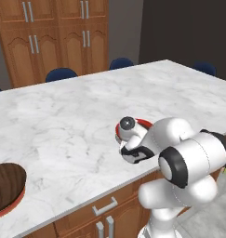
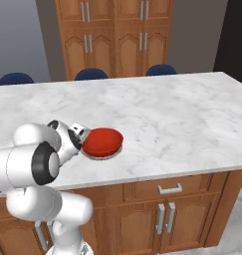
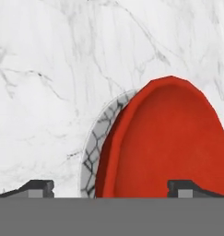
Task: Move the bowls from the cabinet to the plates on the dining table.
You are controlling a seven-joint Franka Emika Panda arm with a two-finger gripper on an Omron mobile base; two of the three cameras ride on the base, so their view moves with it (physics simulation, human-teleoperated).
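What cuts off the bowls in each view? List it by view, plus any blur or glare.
Left base view: the arm hides most of the red bowl; the frame edge crops the brown bowl. Right base view: red bowl whole. Hand view: bowl cropped at the bottom. No blur or glare.

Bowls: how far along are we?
Both look placed. The wood bowl sits on a red-rimmed plate at the table's near-left edge. The red bowl rests on the grey plate. The end effector stands open, its fingertips astride the red bowl's rim without gripping it. What's left looks like backing the arm away.
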